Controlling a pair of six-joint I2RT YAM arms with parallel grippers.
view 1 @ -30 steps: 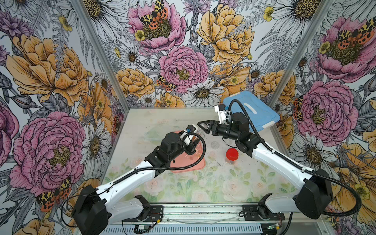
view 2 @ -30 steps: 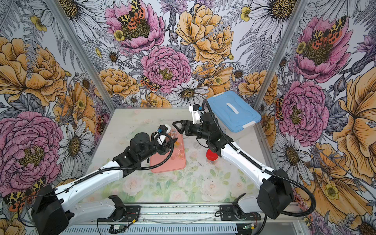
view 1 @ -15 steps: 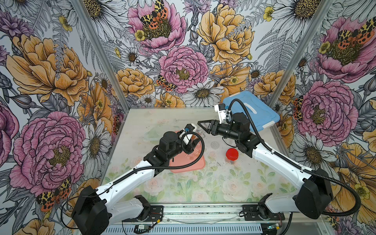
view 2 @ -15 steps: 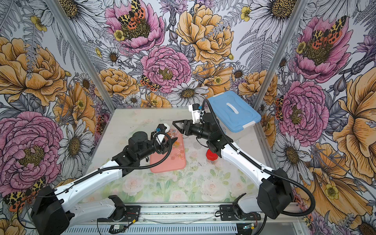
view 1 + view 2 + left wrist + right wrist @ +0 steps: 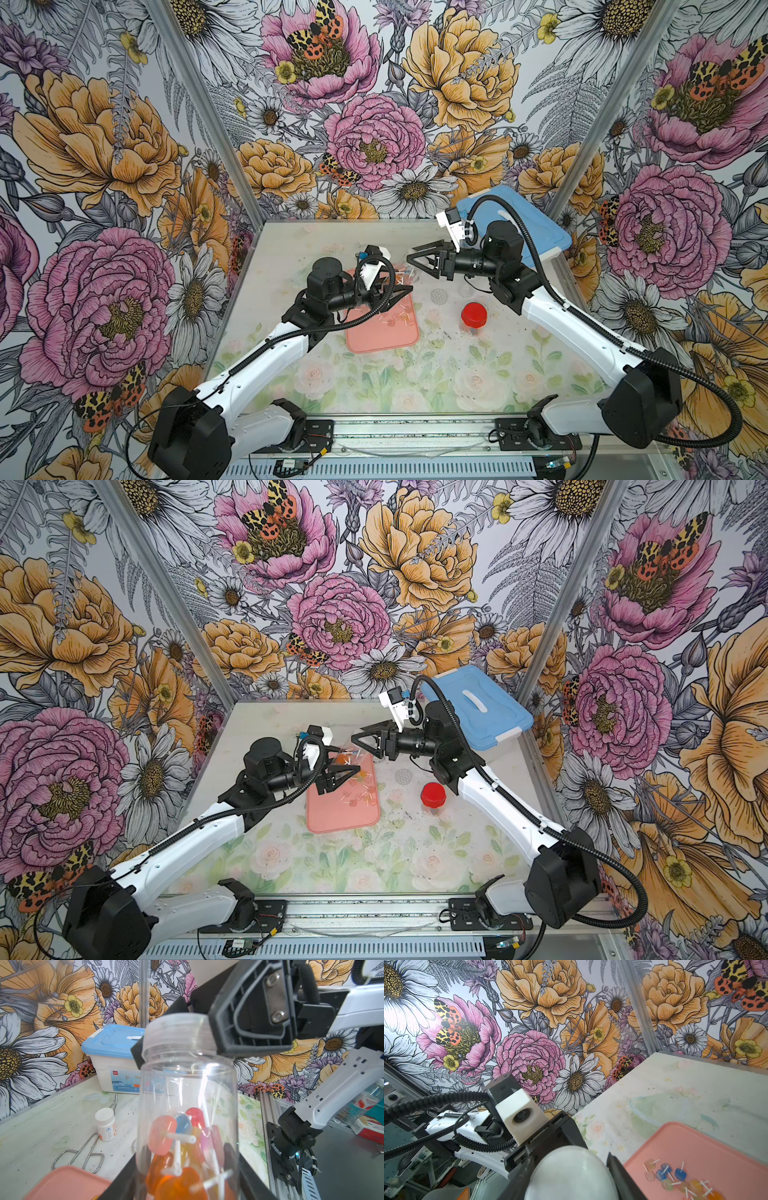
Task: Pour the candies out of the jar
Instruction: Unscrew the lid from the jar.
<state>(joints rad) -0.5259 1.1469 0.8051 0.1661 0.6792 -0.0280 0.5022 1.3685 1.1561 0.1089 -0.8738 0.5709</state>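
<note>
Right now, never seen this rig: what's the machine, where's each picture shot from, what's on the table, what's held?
Two white robot arms with two-finger grippers work over a table. Two pictures look down from overhead, nearly identical; the other two come from a camera on each wrist. On the table: a pink tray holding some candies, a red-capped jar, a blue-lidded box. The left gripper clamps a clear jar with more candies inside; the right gripper is closed on its lid.

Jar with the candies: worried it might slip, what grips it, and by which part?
The left end effector clamps the jar low on its body; the right end effector is shut on its frosted cap.
</note>
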